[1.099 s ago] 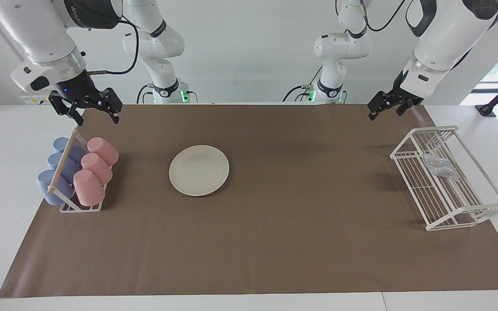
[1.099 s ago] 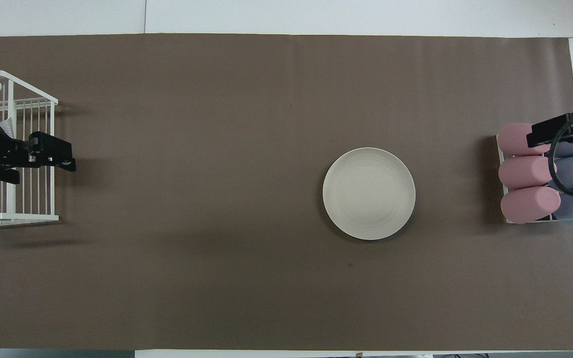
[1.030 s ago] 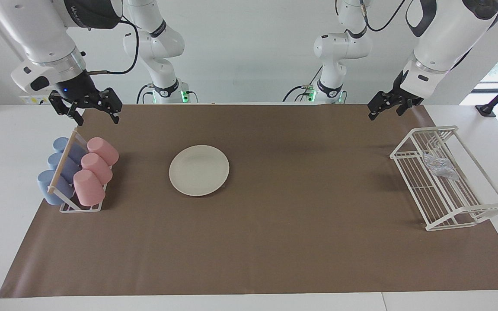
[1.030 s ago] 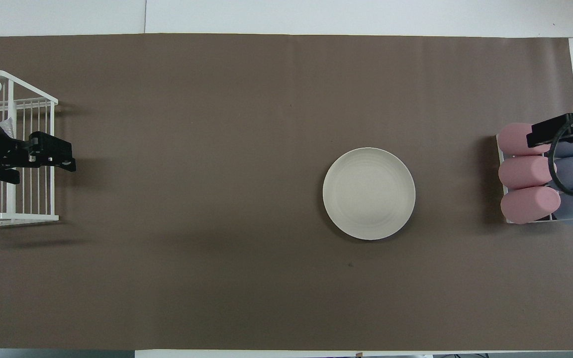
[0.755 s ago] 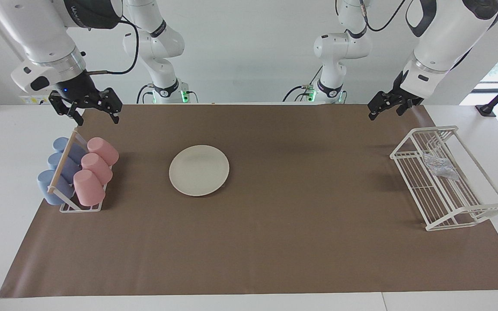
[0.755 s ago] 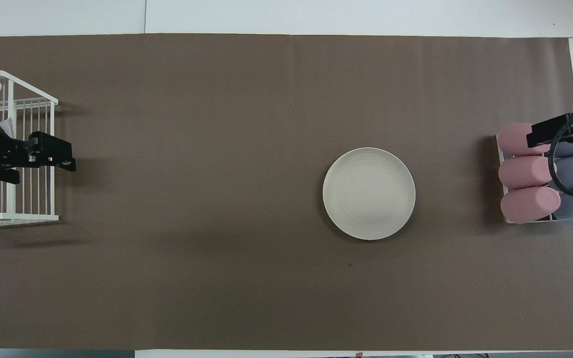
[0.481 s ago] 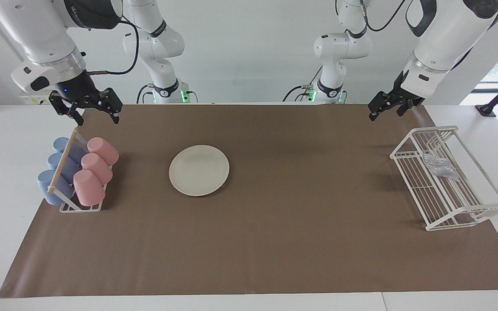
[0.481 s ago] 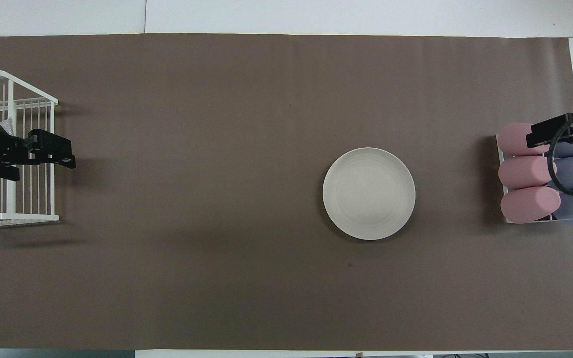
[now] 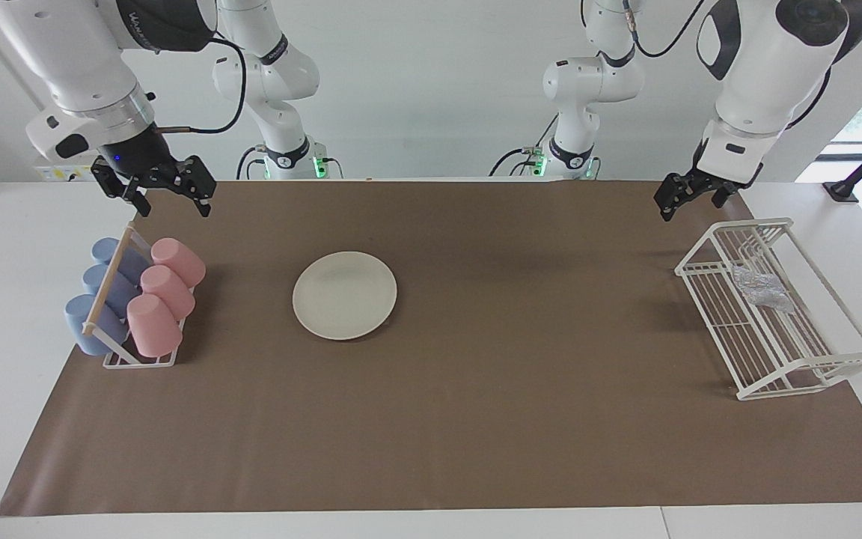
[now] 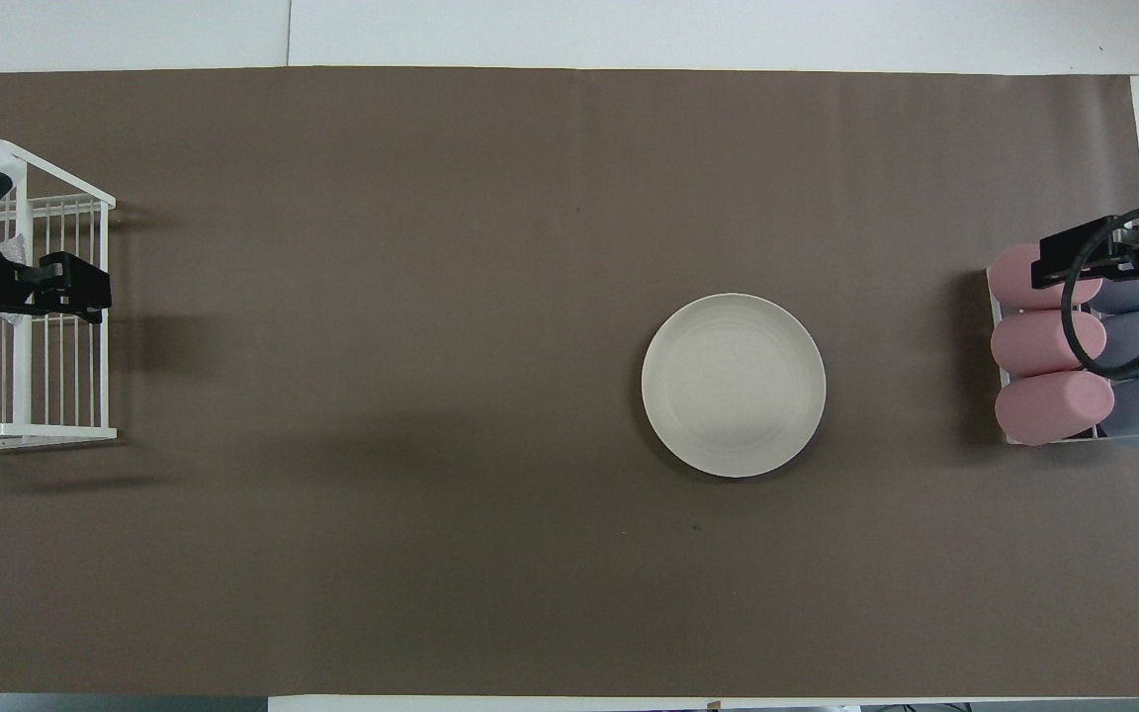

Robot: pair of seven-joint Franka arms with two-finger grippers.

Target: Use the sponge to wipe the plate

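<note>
Lying flat on the brown paper table cover (image 9: pixel 476 419), the round cream-white dinner plate (image 9: pixel 344 294) sits toward the right arm's end of the table, beside the rack of pink and blue cups (image 9: pixel 132 299); it looks stiff, smooth and probably slippery, likely to slide under a wipe unless steadied at its shallow rim; the white wire dish rack (image 9: pixel 775 359) stands at the left arm's end, well apart from the plate; in it rests the small silvery-grey wrinkly mesh sponge (image 9: pixel 762 289), seemingly light and soft, best pinched across its bunched middle from above; the left gripper (image 9: pixel 689 196) hangs open and empty over the rack's middle; the right gripper (image 9: pixel 169 201) waits open and empty above the cover near the cups.
</note>
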